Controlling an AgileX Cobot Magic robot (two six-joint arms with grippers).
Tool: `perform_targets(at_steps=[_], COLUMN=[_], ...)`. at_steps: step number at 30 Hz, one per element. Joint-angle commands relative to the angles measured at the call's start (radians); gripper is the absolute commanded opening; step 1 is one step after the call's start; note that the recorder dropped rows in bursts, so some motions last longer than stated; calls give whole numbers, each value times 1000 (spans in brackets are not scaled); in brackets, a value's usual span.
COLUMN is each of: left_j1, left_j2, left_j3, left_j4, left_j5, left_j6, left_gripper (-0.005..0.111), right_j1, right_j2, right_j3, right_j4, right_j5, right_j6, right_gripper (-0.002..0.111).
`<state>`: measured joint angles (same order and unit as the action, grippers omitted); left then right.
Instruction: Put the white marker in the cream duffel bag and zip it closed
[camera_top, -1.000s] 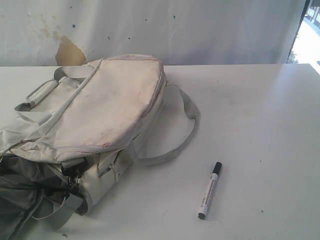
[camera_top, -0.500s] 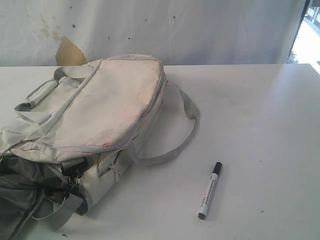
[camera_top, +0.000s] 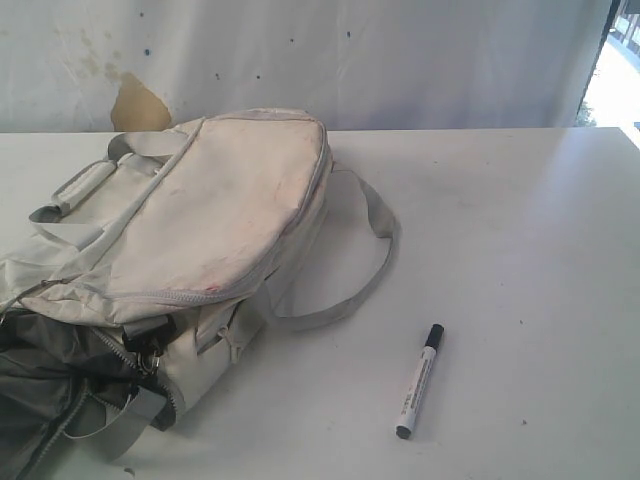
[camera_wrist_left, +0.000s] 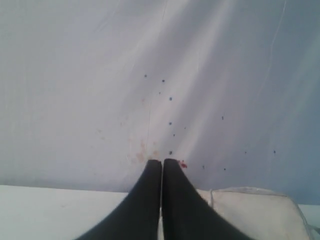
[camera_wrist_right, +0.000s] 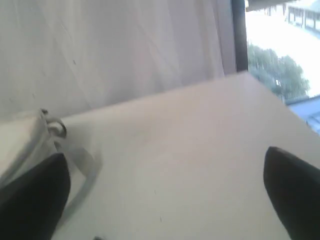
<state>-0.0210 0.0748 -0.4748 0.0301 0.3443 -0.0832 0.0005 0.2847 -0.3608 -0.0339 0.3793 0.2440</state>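
The cream duffel bag (camera_top: 205, 225) lies on the left of the white table, its top panel stained faintly pink, a grey strap (camera_top: 372, 262) looping out to the right and its dark lining showing at the lower left. The white marker (camera_top: 419, 381) with black cap lies alone on the table, right of the bag. Neither gripper appears in the exterior view. My left gripper (camera_wrist_left: 161, 162) is shut with nothing in it, raised toward the backdrop, a corner of the bag (camera_wrist_left: 255, 212) below it. My right gripper (camera_wrist_right: 166, 172) hangs wide open over bare table, the bag's strap (camera_wrist_right: 75, 175) near one finger.
A white spotted backdrop (camera_top: 330, 60) with a torn brown patch (camera_top: 137, 102) stands behind the table. The table's right end (camera_top: 625, 135) borders a bright window. Bare tabletop (camera_top: 500, 230) stretches right of the bag.
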Motion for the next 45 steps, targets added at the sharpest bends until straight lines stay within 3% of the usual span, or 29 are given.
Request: perform_targets(at_steps=[1, 17, 21, 24, 27, 29, 36, 41, 45], left_j1=[-2, -2, -2, -2, -2, -2, -2, -2, -2], left_j2=[44, 207, 308, 403, 500, 561, 714, 789, 832], left_j3=[-5, -5, -8, -20, -48, -79, -179, -195, -195], left_j4=[0, 8, 8, 8, 8, 4, 2, 2, 2], left_j5=[30, 95, 134, 189, 224, 251, 280, 279, 270], left_j6=[-14, -104, -111, -129, -129, -129, -129, -129, -129], left_gripper=[0, 0, 0, 0, 0, 0, 0, 0, 14], right_j1=[4, 4, 4, 4, 18, 32, 84, 132, 189], right_j2=[44, 95, 164, 228, 293, 339, 537, 688, 784], right_j3=[-3, -3, -34, -77, -118, -149, -234, -304, -370], right_j4=[1, 45, 67, 102, 234, 348, 695, 848, 852], right_j5=[89, -44, -42, -13, 6, 31, 158, 248, 291], right_j6=[-5, 23, 22, 3, -116, -236, -697, -886, -903], right_gripper=[97, 97, 82, 62, 43, 39, 38, 38, 38])
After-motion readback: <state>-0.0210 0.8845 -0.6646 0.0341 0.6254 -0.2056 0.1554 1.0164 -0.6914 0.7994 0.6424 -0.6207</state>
